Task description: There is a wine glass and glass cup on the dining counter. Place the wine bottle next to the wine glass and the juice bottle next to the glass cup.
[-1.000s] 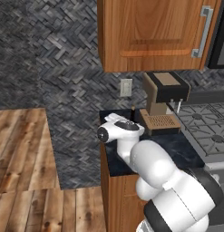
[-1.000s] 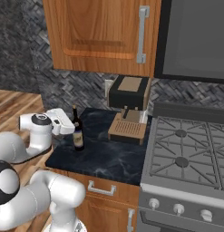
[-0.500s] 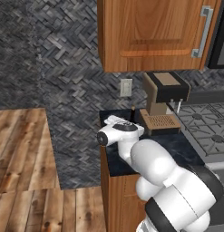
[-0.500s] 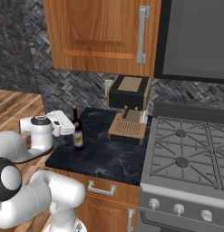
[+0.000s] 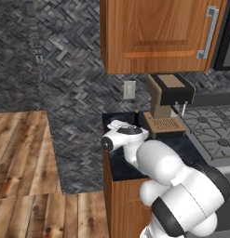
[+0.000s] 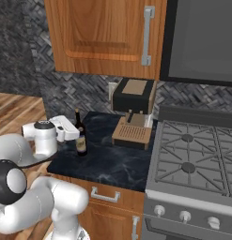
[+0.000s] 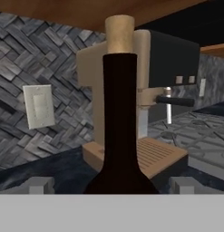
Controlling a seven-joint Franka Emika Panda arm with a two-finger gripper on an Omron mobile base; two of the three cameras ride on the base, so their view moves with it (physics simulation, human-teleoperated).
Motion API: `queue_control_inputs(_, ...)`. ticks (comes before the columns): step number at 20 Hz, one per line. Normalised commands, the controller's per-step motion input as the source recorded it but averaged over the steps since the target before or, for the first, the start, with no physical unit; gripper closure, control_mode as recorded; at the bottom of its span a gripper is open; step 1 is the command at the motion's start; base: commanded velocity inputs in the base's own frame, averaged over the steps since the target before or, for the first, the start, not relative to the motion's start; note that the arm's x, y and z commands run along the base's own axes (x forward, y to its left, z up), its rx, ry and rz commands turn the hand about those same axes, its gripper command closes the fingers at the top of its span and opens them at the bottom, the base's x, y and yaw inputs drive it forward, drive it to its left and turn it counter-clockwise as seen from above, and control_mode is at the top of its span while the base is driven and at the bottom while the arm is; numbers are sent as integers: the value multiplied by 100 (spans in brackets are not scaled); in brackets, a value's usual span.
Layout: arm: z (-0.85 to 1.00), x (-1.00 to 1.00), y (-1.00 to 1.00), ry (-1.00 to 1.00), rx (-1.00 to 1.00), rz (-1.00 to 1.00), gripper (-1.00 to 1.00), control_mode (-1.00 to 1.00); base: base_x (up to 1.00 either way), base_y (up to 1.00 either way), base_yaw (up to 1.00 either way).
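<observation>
The gripper [image 6: 74,132] is positioned at the left end of the kitchen counter [image 6: 112,164], level with the wine bottle [image 6: 80,138]. In the hand view, the finger tips [image 7: 38,185] are seen standing wide apart on either side of the bottle's shoulder, with the dark neck and pale cork centred between them. The jaws are fully spread and nothing is gripped; no contact with the glass can be confirmed.

This centred, horizontal approach is judged to be a pre-grasp alignment: with the bottle body between the pads, a closing motion would clamp it upright. The bottle stands upright on the dark stone top, near the counter's left edge and well apart from the coffee machine [image 6: 133,112] to its right. In the left base view the bottle is mostly hidden behind the robot's hand, and only its top is visible.

The bottle is corked; its contents cannot be determined through the dark glass. The drip tray of the coffee machine carries nothing. Further right, a stove [image 6: 197,159] adjoins the counter, its burners bare.

The wine bottle is judged not yet lifted.
</observation>
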Motion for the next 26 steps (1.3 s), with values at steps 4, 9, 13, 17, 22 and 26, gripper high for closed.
queue_control_inputs(4,-2,2,-4,0,0,4,-100,-100,0,0,0)
queue_control_inputs(9,-4,5,-3,1,0,4,-100,-100,0,0,0)
queue_control_inputs(13,-2,4,-6,1,0,4,-100,-100,0,0,0)
queue_control_inputs(17,-2,5,-10,2,0,4,-100,-100,0,0,0)
queue_control_inputs(22,-2,11,-10,3,0,4,-100,-100,0,0,0)
queue_control_inputs(26,-3,12,-9,3,0,4,-100,-100,0,0,0)
